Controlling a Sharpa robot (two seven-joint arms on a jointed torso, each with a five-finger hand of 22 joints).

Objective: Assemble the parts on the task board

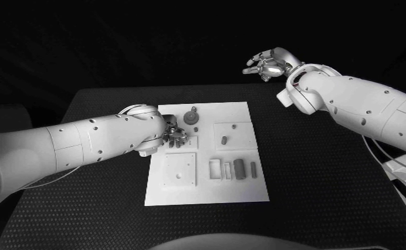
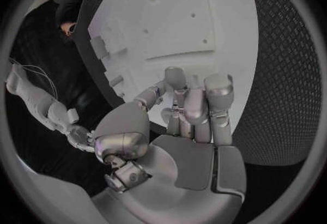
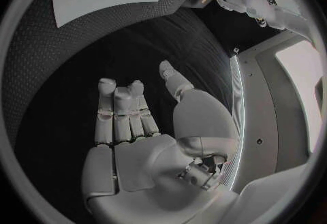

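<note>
In the head view, the white task board [image 1: 207, 184] is seen mid-table with grey parts [image 1: 239, 168] set in its recesses. The left hand [image 1: 175, 134] is held over the board's left edge; the right hand [image 1: 269, 67] is raised near the table's far edge, right of centre, fingers partly curled and empty.

In the left wrist view, the left hand's fingers [image 2: 195, 105] are curled together above the board [image 2: 204, 11]; whether anything is pinched cannot be told.

In the right wrist view, the right hand's fingers [image 3: 122, 112] are partly curled, thumb apart, nothing held. No writing can be read.
</note>
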